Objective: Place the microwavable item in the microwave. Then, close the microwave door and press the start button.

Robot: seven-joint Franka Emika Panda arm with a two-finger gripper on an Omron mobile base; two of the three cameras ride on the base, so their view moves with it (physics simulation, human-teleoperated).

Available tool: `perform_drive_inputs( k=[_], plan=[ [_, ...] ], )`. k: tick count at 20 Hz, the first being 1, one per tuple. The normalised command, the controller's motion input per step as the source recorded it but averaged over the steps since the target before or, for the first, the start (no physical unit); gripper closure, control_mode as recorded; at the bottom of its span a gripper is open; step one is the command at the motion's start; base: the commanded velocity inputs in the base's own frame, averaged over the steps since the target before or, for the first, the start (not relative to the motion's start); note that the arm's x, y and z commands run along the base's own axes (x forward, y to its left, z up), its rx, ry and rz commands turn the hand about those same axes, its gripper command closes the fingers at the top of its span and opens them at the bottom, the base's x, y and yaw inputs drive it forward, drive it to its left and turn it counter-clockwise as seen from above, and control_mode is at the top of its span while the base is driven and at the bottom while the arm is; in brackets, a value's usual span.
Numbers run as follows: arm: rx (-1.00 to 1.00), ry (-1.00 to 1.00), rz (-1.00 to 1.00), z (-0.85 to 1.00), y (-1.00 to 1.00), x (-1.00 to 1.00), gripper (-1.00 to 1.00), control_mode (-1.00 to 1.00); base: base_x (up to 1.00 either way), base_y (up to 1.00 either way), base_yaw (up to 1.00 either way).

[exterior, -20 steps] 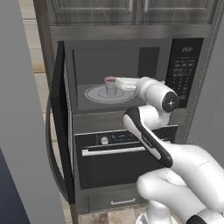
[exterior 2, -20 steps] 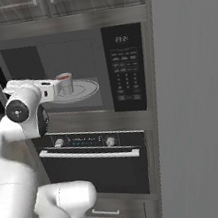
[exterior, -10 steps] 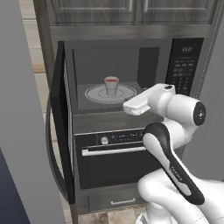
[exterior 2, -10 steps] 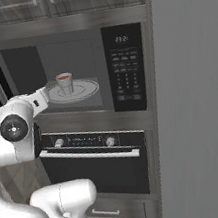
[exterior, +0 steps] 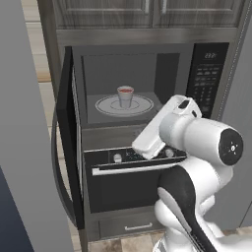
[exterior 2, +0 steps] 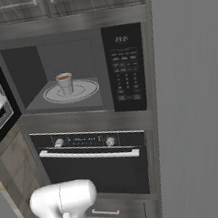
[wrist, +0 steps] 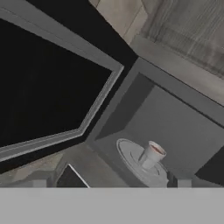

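- Cup [exterior: 125,96] with reddish-brown liquid standing upright on the round glass turntable [exterior: 106,105], inside the grey cavity of the microwave [exterior 2: 119,38]; placing step looks done.
- Hand [wrist: 111,186] empty, fingertips [wrist: 39,183] spread as wide as they go, nothing between them, well apart from the cup.
- Seen from the hand: cup ahead and a little to one side, set deep in the cavity, with nothing between hand and cup but open air.
- Microwave door [exterior: 64,133] standing wide open, swung out on the cavity's left side; its dark window lies close beside the hand, nearer than the cup, taking up a large share of the hand view.
- Door's dark, curved handle not clear enough to place for certain.
- Keypad panel [exterior 2: 126,72] with display at the far side of the cavity from the door, well apart from the hand; untouched, as far as can be judged.
- Below the cavity, knobbed oven [exterior 2: 91,157] with horizontal handle, closed; no part in the task.
- Left to do, by judgement: get behind or against the open door and swing it shut until flush with the front, then reach across to the keypad and press start.
- Roughly a third finished: one step of three complete, two not yet begun.
- Likely care point: pushing the door without catching the hand between door and frame.
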Motion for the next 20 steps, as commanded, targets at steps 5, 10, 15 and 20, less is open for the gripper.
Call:
perform_drive_inputs(
  k=[5,10,15,20],
  plan=[
    [-0.3,-0.32,0.01,-0.14,0.15,-1.0,-1.0,-1.0,0.0,0.0,0.0],
    [-0.3,-0.44,0.02,-0.26,0.07,-1.0,-1.0,-1.0,0.0,0.0,0.0],
    [-0.35,-0.21,0.07,-0.61,0.48,-0.93,-1.0,-1.0,0.0,0.0,0.0],
    [-0.34,0.01,0.1,-1.0,1.0,-0.05,-1.0,-1.0,0.0,0.0,0.0]
  ],
)
